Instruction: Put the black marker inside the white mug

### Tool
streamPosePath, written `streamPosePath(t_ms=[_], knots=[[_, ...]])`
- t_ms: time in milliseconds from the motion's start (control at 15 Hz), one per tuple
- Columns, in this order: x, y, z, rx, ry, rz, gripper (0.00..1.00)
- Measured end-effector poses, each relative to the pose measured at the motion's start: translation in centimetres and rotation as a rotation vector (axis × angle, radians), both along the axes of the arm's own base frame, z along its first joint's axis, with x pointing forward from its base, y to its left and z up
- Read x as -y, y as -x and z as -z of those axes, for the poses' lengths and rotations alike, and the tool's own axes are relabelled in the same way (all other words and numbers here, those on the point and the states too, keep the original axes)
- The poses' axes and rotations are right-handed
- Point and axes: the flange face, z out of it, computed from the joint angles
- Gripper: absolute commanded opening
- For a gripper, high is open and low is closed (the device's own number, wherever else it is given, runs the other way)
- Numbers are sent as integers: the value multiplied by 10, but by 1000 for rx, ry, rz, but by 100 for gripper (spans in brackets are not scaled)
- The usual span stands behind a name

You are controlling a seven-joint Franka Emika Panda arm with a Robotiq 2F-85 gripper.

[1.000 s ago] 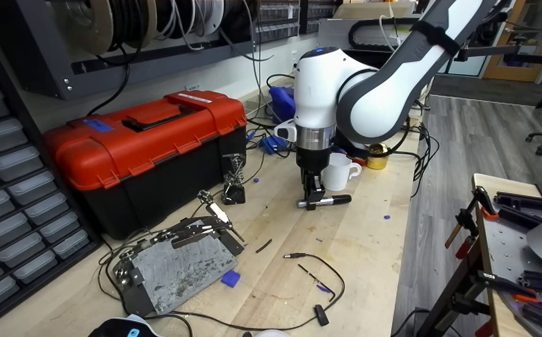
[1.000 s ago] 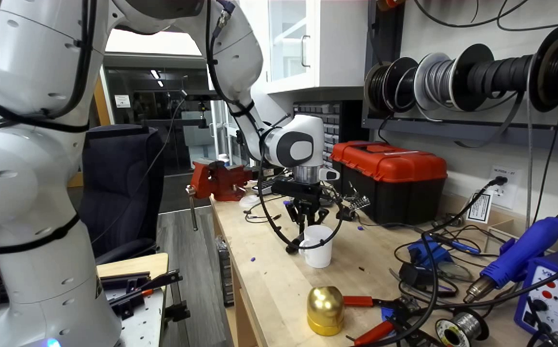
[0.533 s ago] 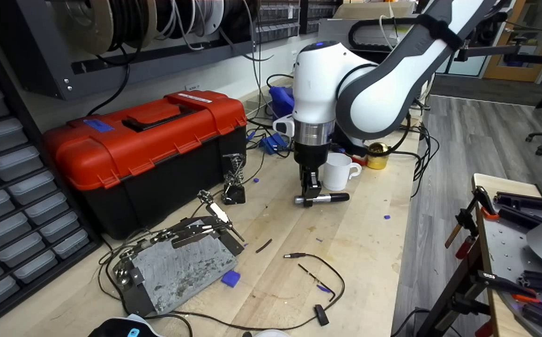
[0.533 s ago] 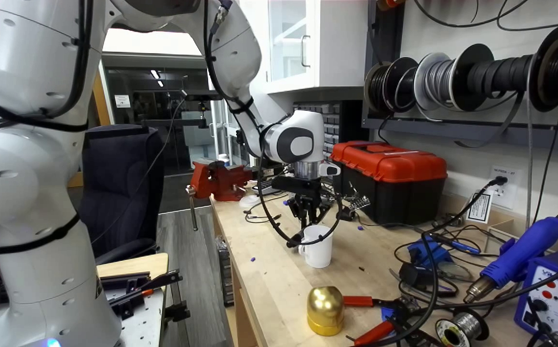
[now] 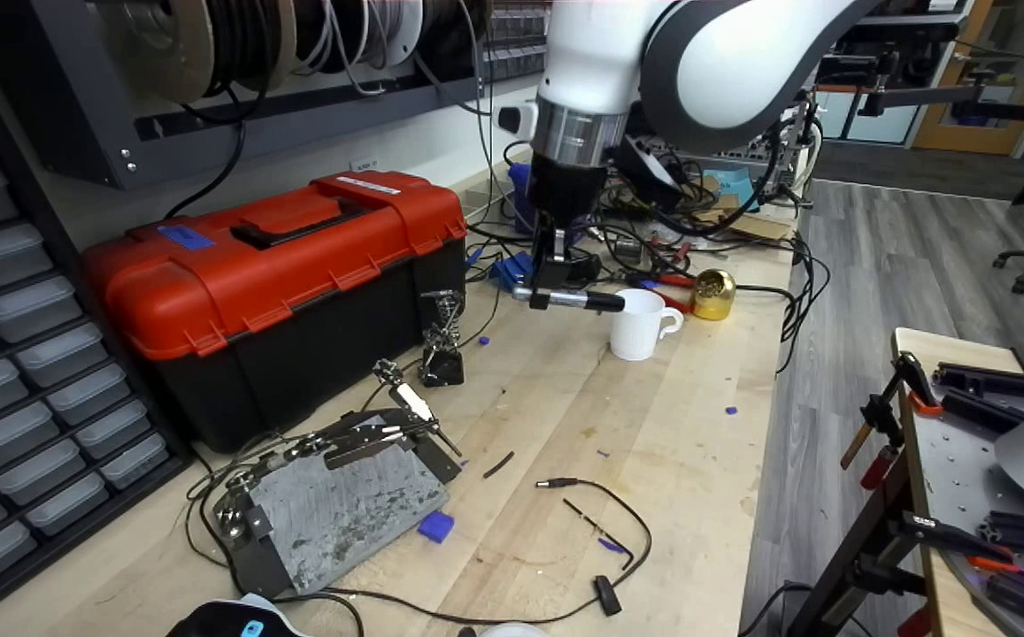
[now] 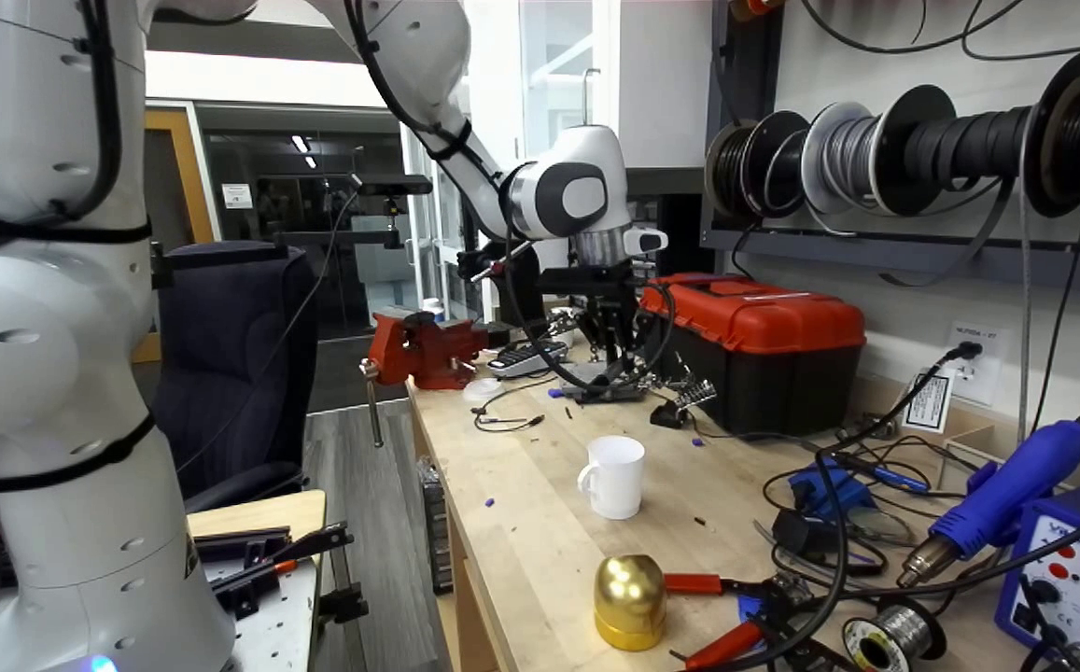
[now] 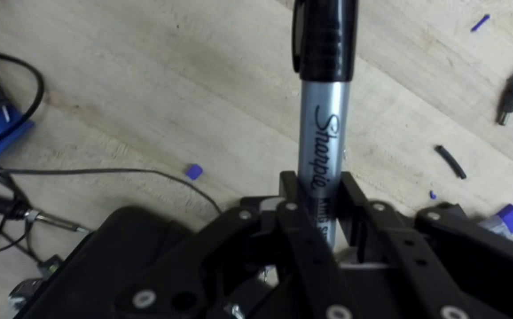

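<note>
The black marker (image 5: 577, 299), with a black cap and a grey body, is held above the table, lying roughly level. In the wrist view the marker (image 7: 325, 119) points away from the jaws, cap end outermost. My gripper (image 5: 543, 298) is shut on its grey body; the fingertips press both sides in the wrist view (image 7: 319, 190). The white mug (image 5: 636, 329) stands upright on the table, also in an exterior view (image 6: 614, 481). The cap end overlaps the mug's rim in an exterior view, but I cannot tell the distance. The mug is out of the wrist view.
A red toolbox (image 5: 281, 257) stands along the wall. A gold tip cleaner (image 6: 630, 607) stands near the mug, with red-handled pliers (image 6: 726, 644) and cables beside it. A metal clip stand (image 5: 442, 345) and a grey plate (image 5: 343, 509) are on the table. A blue heat gun (image 6: 1016, 495) sits behind.
My gripper has risen from the table with the marker in it and shifted a little toward the toolbox side. The mug has not moved.
</note>
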Motion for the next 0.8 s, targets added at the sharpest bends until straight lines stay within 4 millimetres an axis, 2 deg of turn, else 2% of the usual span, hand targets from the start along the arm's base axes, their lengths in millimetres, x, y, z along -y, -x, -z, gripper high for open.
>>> streamPosePath(t_ms=[133,267,600,800], knots=[[3,-2,-23,41,-4,12,6],[11,-3,-38,68,-7,25,6],[45,-7,-58,127,-20,88,6],[70,-3,-66,192,-51,139,6]])
